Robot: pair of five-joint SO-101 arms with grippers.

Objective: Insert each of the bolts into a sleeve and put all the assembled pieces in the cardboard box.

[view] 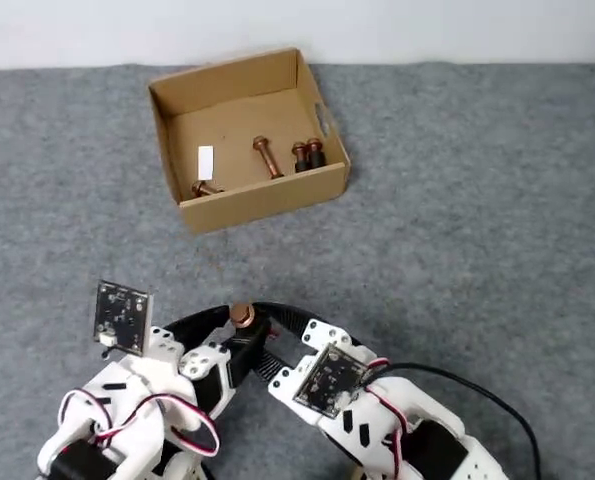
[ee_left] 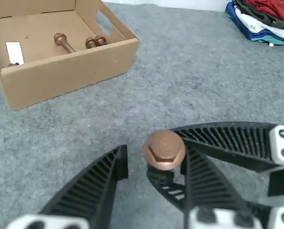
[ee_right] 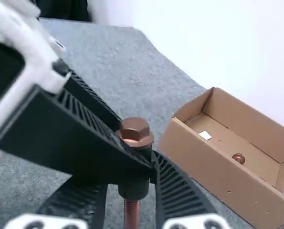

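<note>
Right gripper (ee_right: pixel 131 191) clamped on black sleeve (ee_right: pixel 133 177), copper hex-head bolt (ee_right: pixel 134 132) seated in it, left gripper (ee_left: pixel 153 163) spread open

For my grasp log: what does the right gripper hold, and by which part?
The right gripper holds the black sleeve, clamped on its sides. The bolt passes through the sleeve, head on top.

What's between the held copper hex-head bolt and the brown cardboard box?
Only bare grey carpet separates the copper hex-head bolt from the brown cardboard box, seen in the high view.
</note>
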